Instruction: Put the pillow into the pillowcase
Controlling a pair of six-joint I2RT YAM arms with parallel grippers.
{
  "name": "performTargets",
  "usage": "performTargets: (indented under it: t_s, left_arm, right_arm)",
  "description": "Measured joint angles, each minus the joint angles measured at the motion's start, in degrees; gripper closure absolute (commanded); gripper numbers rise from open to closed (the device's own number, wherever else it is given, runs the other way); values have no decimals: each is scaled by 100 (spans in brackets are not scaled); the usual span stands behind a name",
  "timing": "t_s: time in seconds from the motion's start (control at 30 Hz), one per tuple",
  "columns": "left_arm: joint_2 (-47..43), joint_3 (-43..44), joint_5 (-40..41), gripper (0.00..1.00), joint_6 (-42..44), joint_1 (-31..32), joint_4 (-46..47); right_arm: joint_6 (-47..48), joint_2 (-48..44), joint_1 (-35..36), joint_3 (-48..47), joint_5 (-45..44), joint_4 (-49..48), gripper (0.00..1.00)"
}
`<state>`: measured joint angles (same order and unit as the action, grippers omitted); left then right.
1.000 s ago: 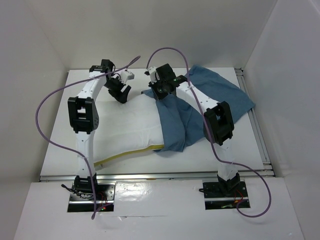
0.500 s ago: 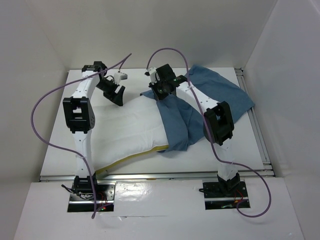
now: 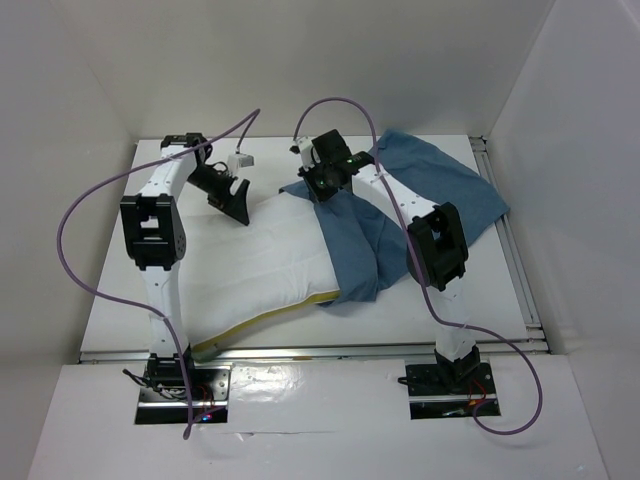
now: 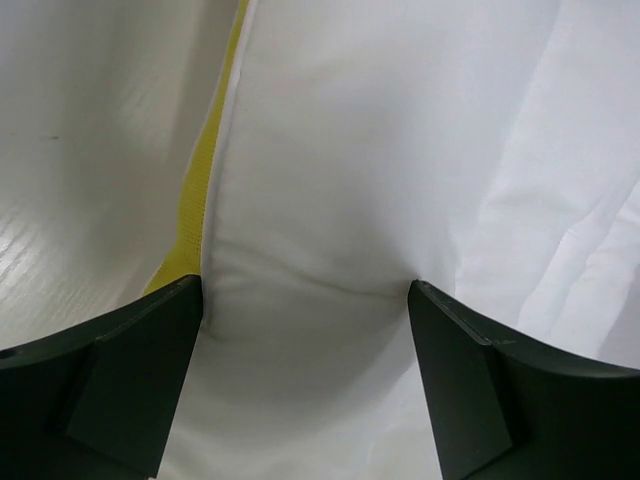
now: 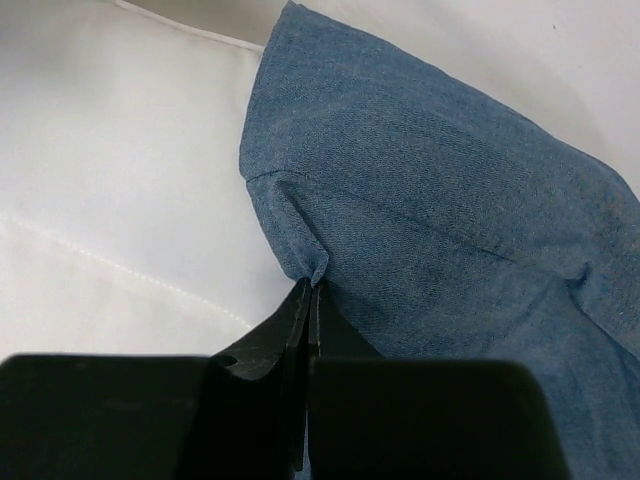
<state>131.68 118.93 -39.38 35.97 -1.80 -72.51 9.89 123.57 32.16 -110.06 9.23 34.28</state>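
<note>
The white pillow (image 3: 260,265) lies slantwise across the table, with a yellow strip (image 3: 255,318) along its near edge. The wrinkly blue pillowcase (image 3: 440,195) covers its right end and spreads to the far right. My left gripper (image 3: 232,203) stands open over the pillow's far left end. In the left wrist view its fingers (image 4: 130,380) straddle white cloth (image 4: 340,150) beside the yellow strip (image 4: 195,200). My right gripper (image 3: 316,186) is shut on a pinch of the pillowcase's edge (image 5: 312,272), right next to the pillow (image 5: 120,150).
The white table (image 3: 115,265) is boxed in by white walls at the back and both sides. A metal rail (image 3: 520,285) runs along its right edge. Purple cables (image 3: 75,215) loop off both arms above the table.
My left arm has brought its gripper a little nearer, over the pillow's far end, with the jaws spread wider. The right gripper has kept its hold and place.
</note>
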Motion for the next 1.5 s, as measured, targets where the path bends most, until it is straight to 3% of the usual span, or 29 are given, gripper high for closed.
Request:
performTargets:
  t_s: [0.23,0.3,0.4,0.43,0.47,0.8,1.13,1.3,1.5]
  left_arm:
    - [70,-221,-63,0,271,87,-105]
    - [109,-251,-68,7,330,136,-120]
    - [140,-313,-63,39,422,186,-155]
    - [142,-317,-68,58,426,197,-175]
    - [142,-323,-101,100,463,208,-197]
    - [-26,-302,-68,100,-59,306,-46]
    - [-1320,168,1067,100,-1545,1036,1228]
    - [-1373,866,1370,100,-2100,1152,1335]
    - [-1596,813,1665,100,-2538,1320,1681]
  right_arm:
    - [2,0,0,0,-9,9,99]
    - [2,0,0,0,-22,13,99]
    - [2,0,0,0,-39,15,100]
    - [2,0,0,0,-42,17,100]
    - [2,0,0,0,-42,15,100]
    - [-46,0,0,-166,13,83,100]
    - [-140,0,44,-1117,350,452,100]
    - [-155,0,111,-1641,354,599,100]
    - [-350,0,146,-2238,710,807,100]
